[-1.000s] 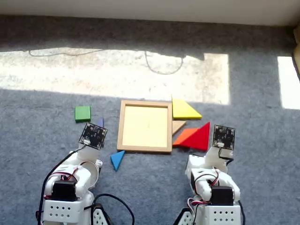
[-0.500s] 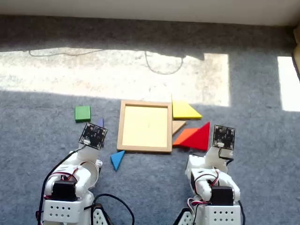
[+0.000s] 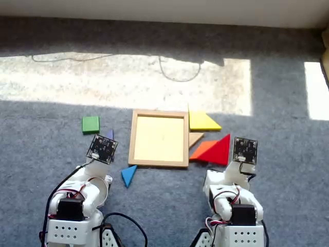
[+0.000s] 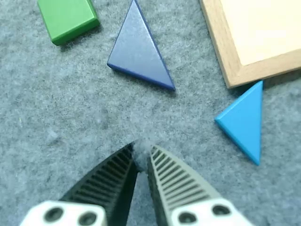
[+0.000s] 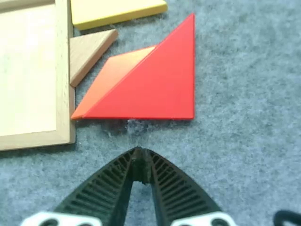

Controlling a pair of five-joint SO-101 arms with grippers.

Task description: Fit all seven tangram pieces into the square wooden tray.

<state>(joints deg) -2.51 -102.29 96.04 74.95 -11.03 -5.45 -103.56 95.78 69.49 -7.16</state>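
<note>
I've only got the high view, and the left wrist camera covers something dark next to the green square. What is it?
Observer: A navy triangle, flat on the carpet between the green square and the tray, touching neither.
Operator: Is the left gripper holding anything?
Observer: No. The left gripper is shut on nothing, over bare carpet just short of the navy triangle.

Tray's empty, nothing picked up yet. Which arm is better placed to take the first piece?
Right, I'd say. The right hand sits just short of the red triangle, which lies close beside the tray. The left hand has a wider gap to the dark blue triangle ahead of it.
</note>
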